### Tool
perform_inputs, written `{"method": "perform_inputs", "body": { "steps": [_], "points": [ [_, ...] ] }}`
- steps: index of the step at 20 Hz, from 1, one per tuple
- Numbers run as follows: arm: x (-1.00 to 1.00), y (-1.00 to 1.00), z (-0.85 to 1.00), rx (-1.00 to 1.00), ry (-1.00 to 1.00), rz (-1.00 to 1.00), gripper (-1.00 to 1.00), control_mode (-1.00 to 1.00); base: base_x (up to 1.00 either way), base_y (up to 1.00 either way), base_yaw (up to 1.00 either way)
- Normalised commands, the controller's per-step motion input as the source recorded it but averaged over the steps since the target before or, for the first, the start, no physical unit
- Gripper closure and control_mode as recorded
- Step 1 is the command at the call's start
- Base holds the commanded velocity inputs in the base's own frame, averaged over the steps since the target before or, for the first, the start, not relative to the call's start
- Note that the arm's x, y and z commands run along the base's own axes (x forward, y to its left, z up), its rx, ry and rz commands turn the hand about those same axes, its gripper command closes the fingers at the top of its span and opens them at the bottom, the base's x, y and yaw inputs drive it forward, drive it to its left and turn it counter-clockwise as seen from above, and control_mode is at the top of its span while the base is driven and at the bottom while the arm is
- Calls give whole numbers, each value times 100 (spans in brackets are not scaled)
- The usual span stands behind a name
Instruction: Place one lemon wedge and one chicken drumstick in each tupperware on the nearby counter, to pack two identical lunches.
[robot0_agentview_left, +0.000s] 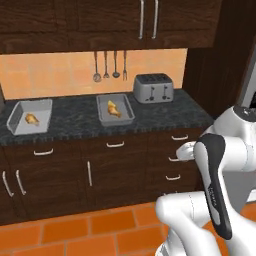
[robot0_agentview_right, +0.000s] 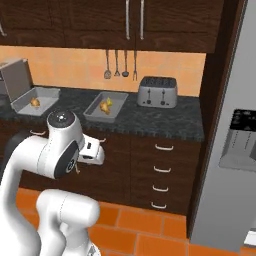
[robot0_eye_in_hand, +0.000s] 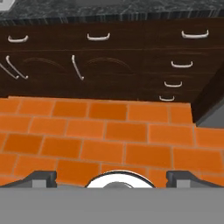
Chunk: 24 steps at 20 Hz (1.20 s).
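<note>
On black surface (robot0_agentview_left: 75, 120), we see two grey tupperware: left one (robot0_agentview_left: 20, 125) holding drumstick (robot0_agentview_left: 32, 119), right one (robot0_agentview_left: 127, 114) holding drumstick (robot0_agentview_left: 114, 110) with yellow wedge (robot0_agentview_right: 109, 101). Toaster (robot0_agentview_left: 153, 88) well right. Our pincer (robot0_eye_in_hand: 113, 178) apart, empty, facing orange floor (robot0_eye_in_hand: 109, 135) below drawers.

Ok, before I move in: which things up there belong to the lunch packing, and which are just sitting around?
Job:
- left tupperware, holding one drumstick
- right tupperware, holding the other drumstick
- counter
- lemon wedge: in the right tupperware

Lying about:
- toaster
- hanging utensils
- fridge
</note>
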Motion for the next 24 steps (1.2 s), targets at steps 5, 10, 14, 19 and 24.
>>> {"method": "perform_inputs", "body": {
  "steps": [5,10,14,19,24],
  "points": [
    [0,0,0,0,0,0,-100,100,-20,-100,-13],
    [0,0,0,0,0,0,-100,100,0,-100,-34],
    [0,0,0,0,0,0,-100,100,6,-100,-55],
    [0,0,0,0,0,0,-100,100,1,-100,-49],
    [0,0,0,0,0,0,-100,100,12,-100,-40]
  ]
}}
